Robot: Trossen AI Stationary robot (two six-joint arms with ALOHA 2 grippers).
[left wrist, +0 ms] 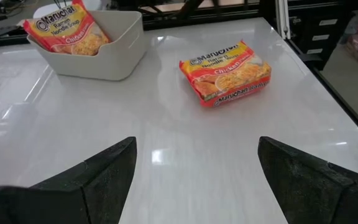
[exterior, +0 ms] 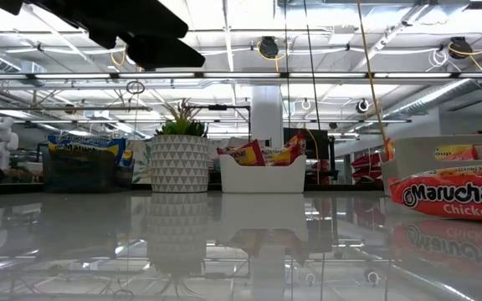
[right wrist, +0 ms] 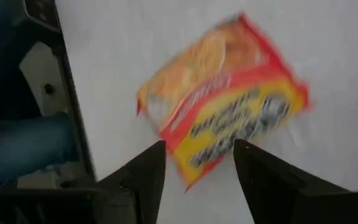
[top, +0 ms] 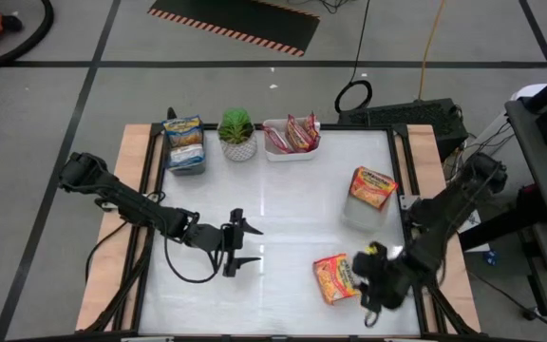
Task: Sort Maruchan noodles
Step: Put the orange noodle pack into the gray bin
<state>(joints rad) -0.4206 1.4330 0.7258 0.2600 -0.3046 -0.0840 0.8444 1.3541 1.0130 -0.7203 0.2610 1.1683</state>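
on the white table point(top: 283, 228) lie two loose maruchan packets point(top: 334, 277), one tray-propped.

Plant point(top: 237, 132) between two trays point(top: 184, 160) point(top: 291, 149) at the table's far edge; loose packet point(top: 336, 277) near right, beside right claw point(top: 373, 285).

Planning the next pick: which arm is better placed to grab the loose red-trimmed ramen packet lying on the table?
Right. The right gripper, fingers open, hovers beside the loose red-trimmed plastic ramen packet. The left gripper sits farther away, mid-table.
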